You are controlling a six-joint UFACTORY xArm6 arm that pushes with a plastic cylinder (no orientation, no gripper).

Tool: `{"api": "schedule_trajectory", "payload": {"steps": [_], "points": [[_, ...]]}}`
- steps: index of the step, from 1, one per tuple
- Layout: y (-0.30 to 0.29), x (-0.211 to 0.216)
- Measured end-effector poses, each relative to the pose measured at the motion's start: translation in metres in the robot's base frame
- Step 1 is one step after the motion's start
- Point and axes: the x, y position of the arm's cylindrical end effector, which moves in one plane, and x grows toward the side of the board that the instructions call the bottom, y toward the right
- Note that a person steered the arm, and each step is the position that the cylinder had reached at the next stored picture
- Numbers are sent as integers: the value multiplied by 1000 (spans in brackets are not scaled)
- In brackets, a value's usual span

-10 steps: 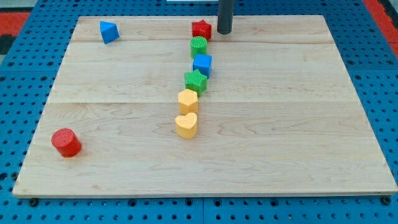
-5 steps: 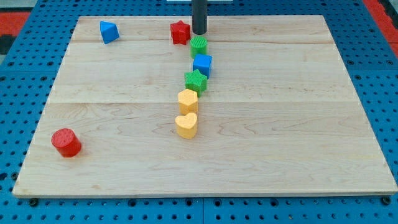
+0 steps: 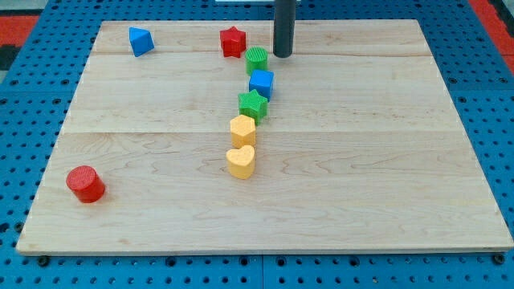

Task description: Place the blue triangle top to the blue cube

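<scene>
My tip (image 3: 282, 54) is sitting further to the view's right than before — now just right of the green cylinder (image 3: 256, 59), clear of the red star (image 3: 233, 41). No pincer here — only a rod. The blue triangle (image 3: 140, 40) is lying at top left, well apart from the blue cube (image 3: 261, 83).

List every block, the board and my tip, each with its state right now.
my tip: on board, right of green cylinder, apart
blue triangle: top left, alone
red star: flat, alone
green cylinder: upright, heads the column
blue cube: under green cylinder
green star: mid-column
yellow hexagon: upright
yellow heart: column's bottom
red cylinder: upright, alone
board: flat
</scene>
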Motion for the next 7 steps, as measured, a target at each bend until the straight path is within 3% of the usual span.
{"api": "schedule_trajectory", "payload": {"steps": [1, 2, 3, 4, 5, 6, 7], "points": [[-54, 4], [-146, 4], [-190, 6], [-292, 4], [-325, -14], [-285, -50], [-249, -52]]}}
